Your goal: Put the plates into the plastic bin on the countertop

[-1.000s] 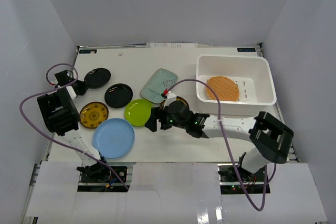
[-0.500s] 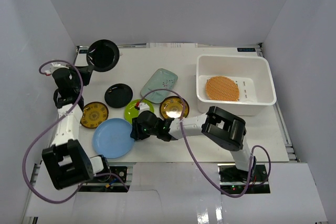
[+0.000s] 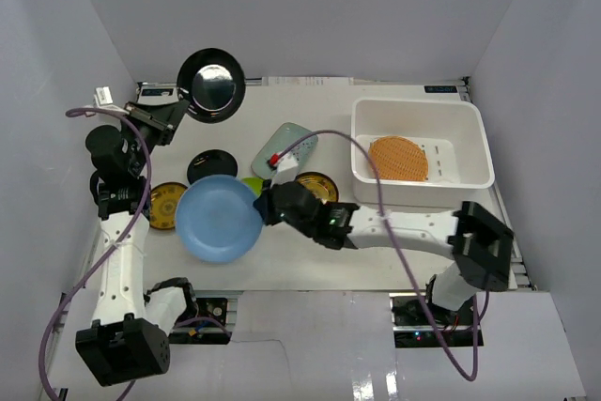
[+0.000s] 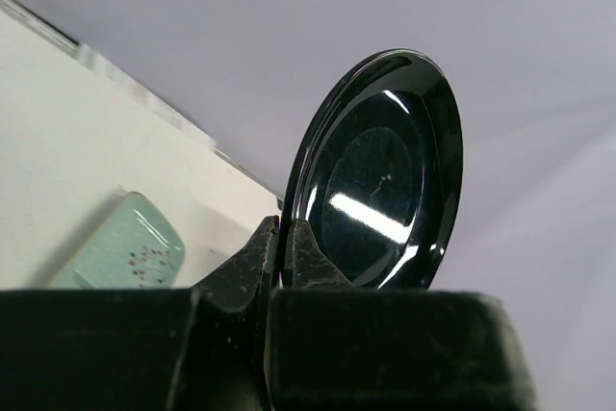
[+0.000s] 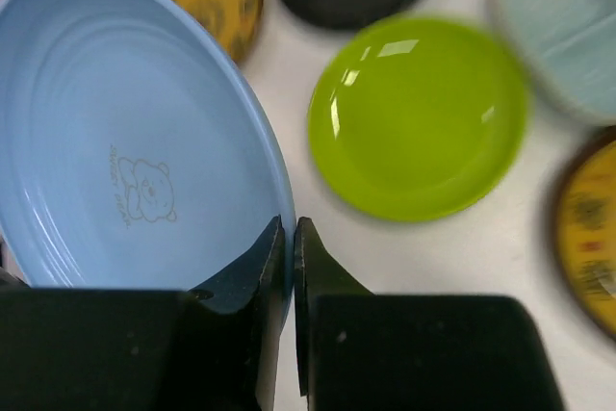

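My right gripper (image 3: 264, 206) (image 5: 289, 233) is shut on the rim of the big light-blue plate (image 3: 218, 218) (image 5: 125, 141), which hangs tilted above the countertop (image 3: 319, 260). At the back left, my left gripper (image 3: 178, 106) (image 4: 286, 238) is shut on the edge of a glossy black plate (image 3: 212, 84) (image 4: 385, 190), held upright in the air. The lime-green plate (image 5: 419, 113) lies flat beside the blue one, mostly hidden in the top view. The white plastic bin (image 3: 420, 102) at the right holds the woven tan plate (image 3: 397, 158).
On the countertop lie a second black plate (image 3: 211, 165), two dark plates with gold centres (image 3: 167, 204) (image 3: 315, 187) and the pale grey-green rectangular plate (image 3: 286, 149) (image 4: 125, 255). Grey-white walls close in the left, back and right.
The right gripper has shut on the blue plate's rim and lifted it off the table. The left arm has carried the black plate higher and to the right.
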Controlling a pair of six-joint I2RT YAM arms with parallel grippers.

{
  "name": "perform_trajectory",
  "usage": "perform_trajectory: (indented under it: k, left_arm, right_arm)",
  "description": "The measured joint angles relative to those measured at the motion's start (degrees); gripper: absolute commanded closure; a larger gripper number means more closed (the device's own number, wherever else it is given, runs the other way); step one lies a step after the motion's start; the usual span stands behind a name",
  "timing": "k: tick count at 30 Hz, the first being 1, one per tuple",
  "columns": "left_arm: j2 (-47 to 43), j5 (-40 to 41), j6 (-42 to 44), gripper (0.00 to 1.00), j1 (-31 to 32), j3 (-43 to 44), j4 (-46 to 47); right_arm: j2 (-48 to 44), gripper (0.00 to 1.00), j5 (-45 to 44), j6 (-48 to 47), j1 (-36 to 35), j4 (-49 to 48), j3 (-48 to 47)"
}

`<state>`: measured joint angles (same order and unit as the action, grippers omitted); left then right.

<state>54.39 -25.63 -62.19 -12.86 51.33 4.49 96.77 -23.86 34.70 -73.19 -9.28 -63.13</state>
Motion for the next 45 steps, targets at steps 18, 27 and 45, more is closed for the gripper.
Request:
perform_trajectory:
  k: [18,27,45]
  left_arm:
    - [17.9,3.9,7.6,1.00,41.3,18.3,1.5]
    - [40.7,14.1,14.4,1.00,51.8,35.7,-6.4]
    - [75.0,20.9,16.7,1.00,60.0,69.2,-21.1]
  right_arm:
    - [-35.8,0.92,-2.3,-13.3,65.3,10.7,17.9]
    - [-29.9,0.43,9.2,-11.8,75.9,14.9,19.1]
    - [-49.7,0.51,24.5,-6.6,84.3,16.7,10.9]
